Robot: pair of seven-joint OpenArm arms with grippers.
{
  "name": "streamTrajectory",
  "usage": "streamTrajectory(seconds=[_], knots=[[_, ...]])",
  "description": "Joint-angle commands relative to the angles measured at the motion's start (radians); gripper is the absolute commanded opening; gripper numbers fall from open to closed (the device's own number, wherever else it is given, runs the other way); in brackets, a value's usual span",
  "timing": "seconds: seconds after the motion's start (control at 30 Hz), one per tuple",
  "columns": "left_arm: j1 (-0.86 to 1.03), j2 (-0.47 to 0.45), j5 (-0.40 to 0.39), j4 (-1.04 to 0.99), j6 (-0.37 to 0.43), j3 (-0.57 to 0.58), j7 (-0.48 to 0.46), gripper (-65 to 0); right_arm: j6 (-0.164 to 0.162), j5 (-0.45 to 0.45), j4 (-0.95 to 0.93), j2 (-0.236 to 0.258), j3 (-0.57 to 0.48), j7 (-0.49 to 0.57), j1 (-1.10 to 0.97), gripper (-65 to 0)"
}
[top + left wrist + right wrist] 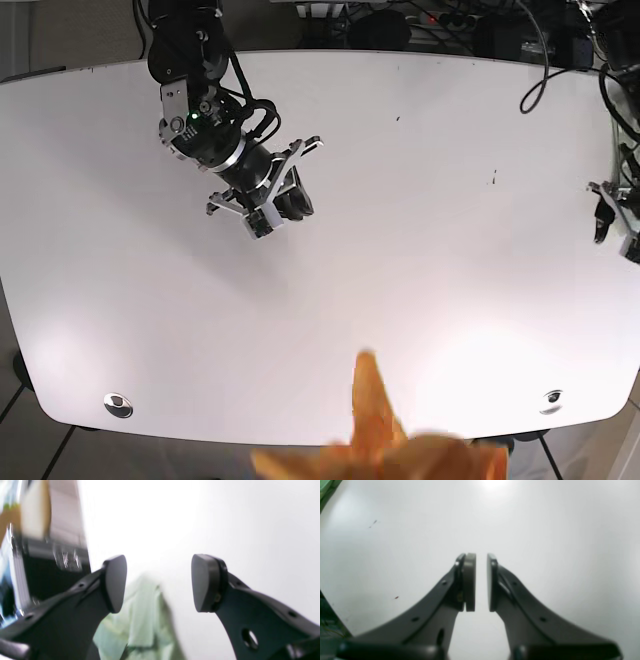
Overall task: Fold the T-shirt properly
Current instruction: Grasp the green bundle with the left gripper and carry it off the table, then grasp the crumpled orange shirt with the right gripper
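A crumpled, blurred T-shirt [375,440] sits at the side edge of the white table [420,300]. It looks pale green [140,620] from the left wrist. The left gripper [158,582], out at the table's side edge, is spread wide and faces the cloth, so it seems better lined up. The right gripper [481,582] hangs over the table's far part, nearly closed and holding nothing, with the cloth well off to its side.

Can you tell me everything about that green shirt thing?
The T-shirt is pale mint green and looks like soft cloth. It shows best in the left wrist view, though blurred. It lies in a crumpled heap with long folds on the white table, not folded neatly yet. The left gripper hangs open above it, and nothing seems to touch the shirt except the table.
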Motion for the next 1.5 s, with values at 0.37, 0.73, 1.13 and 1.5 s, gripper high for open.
streamTrajectory(seconds=[0.37,0.73,1.13,1.5], knots=[[-0.015,0.565,0.261,0.29,0.01,0.2,0.059,-40.0,-0.001,0.005,0.036,0.034,0.08,0.032,-0.045,-57.9],[-0.02,0.61,0.293,0.144,0.01,0.2,0.063,-27.1,0.002,0.006,-0.108,0.042,0.001,0.024,0.211,-19.8],[-0.023,0.571,0.287,0.149,0.01,-0.167,0.06,-38.6,0.009,0.006,-0.499,-0.012,-0.523,0.035,0.54,-20.5],[-0.029,0.576,0.287,0.149,0.01,-0.195,0.06,-38.8,-0.001,0.003,-0.993,-0.125,-0.717,0.351,0.693,-20.3]])
